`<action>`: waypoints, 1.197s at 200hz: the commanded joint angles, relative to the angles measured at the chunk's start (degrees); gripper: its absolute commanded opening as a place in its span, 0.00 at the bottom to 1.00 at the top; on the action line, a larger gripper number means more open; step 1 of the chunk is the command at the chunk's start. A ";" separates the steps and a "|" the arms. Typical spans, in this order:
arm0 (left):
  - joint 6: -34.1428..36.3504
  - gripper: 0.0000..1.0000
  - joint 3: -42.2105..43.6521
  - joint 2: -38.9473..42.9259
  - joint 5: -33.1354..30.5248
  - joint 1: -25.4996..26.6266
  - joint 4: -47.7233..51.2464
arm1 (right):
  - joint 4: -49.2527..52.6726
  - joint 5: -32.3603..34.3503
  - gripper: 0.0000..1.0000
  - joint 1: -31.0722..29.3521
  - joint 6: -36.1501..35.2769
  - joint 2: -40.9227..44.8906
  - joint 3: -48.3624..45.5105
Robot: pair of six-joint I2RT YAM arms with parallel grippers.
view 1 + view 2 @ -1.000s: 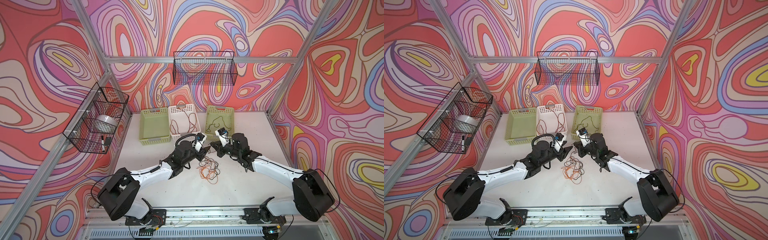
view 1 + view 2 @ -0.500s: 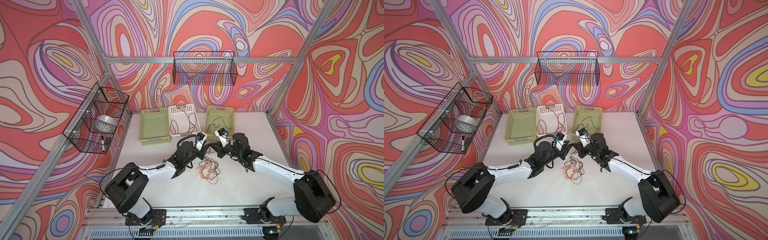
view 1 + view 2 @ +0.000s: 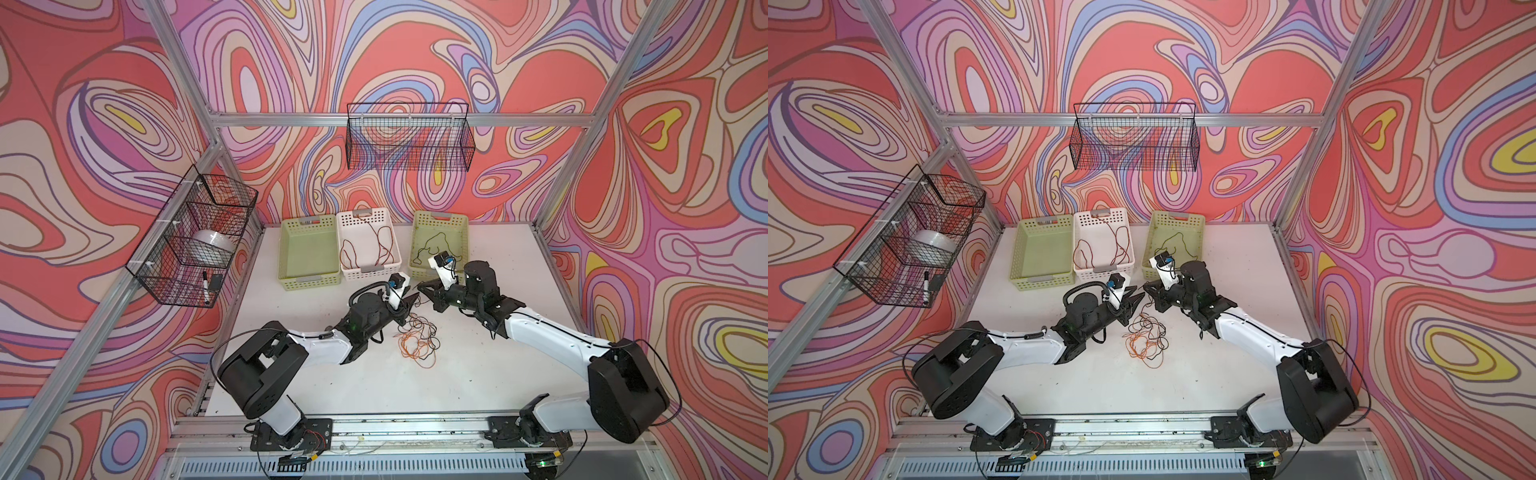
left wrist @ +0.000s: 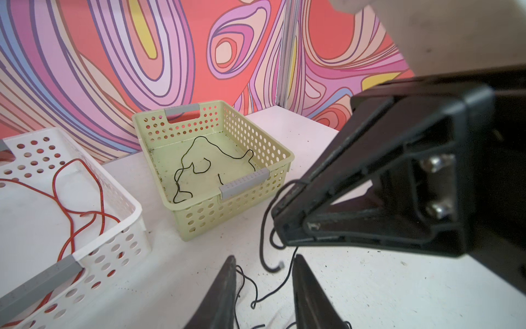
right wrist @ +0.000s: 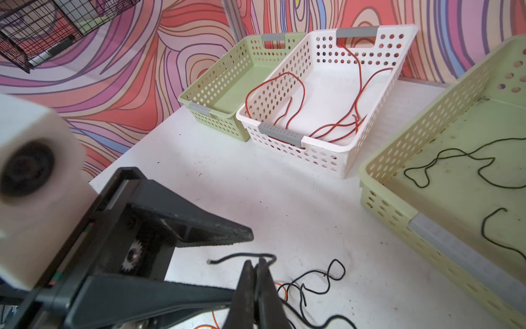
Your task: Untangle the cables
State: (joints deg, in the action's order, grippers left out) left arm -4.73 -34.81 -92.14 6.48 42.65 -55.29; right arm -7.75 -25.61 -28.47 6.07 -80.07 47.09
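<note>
Vs 1 s back, left arm (image 3: 316,345) had shifted in toward centre. The left gripper (image 3: 412,300) sat closer to the right gripper (image 3: 421,286), tips nearly meeting. Black cable (image 4: 262,242) hung off R tip, running approx 12→6 down to the orange cable (image 3: 415,355) heap on the table (image 3: 478,374). R jaws were pinched together on it. L jaws stood apart, loose end between them. L gripper pointed 2 o'clock, R 9–10.
</note>
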 commanded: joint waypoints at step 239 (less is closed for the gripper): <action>7.01 0.23 0.24 2.42 1.52 -0.29 -2.04 | 4.05 -2.80 0.00 -0.07 -0.87 -2.17 2.72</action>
State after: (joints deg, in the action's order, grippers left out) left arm 1.48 -33.39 -89.23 7.27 42.65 -56.75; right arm -4.21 -27.94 -28.47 5.61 -82.17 48.86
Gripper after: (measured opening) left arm 0.221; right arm 0.047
